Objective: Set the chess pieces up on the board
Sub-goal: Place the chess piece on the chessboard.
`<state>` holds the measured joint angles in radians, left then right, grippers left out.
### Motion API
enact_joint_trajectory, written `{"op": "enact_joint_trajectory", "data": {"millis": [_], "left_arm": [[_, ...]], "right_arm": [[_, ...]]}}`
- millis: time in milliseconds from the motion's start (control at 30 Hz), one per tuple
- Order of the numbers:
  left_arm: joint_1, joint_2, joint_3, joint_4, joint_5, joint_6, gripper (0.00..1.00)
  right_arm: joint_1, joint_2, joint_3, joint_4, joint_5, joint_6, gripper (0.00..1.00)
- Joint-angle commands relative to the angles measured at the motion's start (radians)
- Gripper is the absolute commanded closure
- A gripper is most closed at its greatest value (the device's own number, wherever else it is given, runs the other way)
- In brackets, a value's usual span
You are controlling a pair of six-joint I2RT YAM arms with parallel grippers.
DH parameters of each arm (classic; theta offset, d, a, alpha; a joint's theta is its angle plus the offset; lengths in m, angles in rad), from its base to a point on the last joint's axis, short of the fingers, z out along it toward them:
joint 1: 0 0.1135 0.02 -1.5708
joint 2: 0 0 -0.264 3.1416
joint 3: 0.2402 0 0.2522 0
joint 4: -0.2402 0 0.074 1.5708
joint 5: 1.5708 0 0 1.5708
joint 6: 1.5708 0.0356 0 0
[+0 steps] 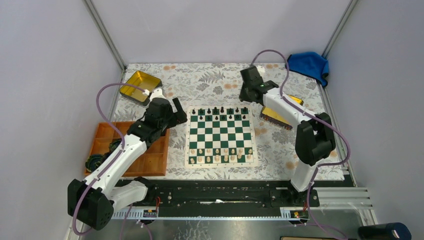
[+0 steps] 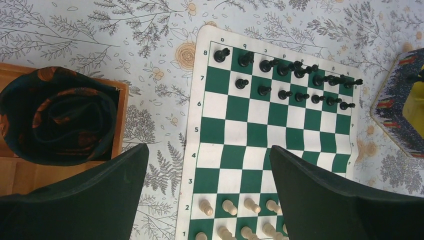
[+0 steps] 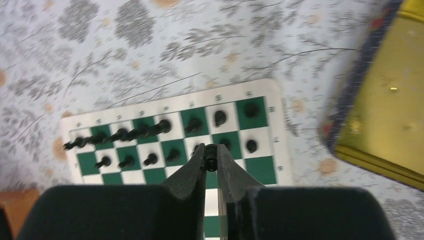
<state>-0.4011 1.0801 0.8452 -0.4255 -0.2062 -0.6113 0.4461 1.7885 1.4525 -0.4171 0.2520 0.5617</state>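
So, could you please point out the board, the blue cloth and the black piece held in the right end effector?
board (image 1: 220, 136), top view, a bare square near its middle.
blue cloth (image 1: 309, 64), top view, middle of the fabric.
black piece (image 3: 211, 162), right wrist view, its visible rounded part.

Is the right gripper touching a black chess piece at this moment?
Touching. The right wrist view shows the right gripper closed on a black chess piece, its fingertips pressed against both sides of it.
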Motion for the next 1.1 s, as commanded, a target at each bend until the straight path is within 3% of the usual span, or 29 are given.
{"op": "enact_joint_trajectory", "data": {"millis": [0,500,1067], "left_arm": [[0.007,-0.034,-0.021,-0.013,-0.011,0.000,0.01],[0.007,-0.070,-0.044,-0.045,0.000,0.009,0.01],[0.007,-0.017,-0.040,-0.027,0.006,0.015,0.01]], "right_arm": [[0.099,0.045,0.086,-0.018,0.049,-0.011,1.00],[0.327,0.270,0.280,-0.057,0.069,-0.029,1.00],[0.432,0.399,0.358,-0.085,0.029,-0.079,1.00]]}}
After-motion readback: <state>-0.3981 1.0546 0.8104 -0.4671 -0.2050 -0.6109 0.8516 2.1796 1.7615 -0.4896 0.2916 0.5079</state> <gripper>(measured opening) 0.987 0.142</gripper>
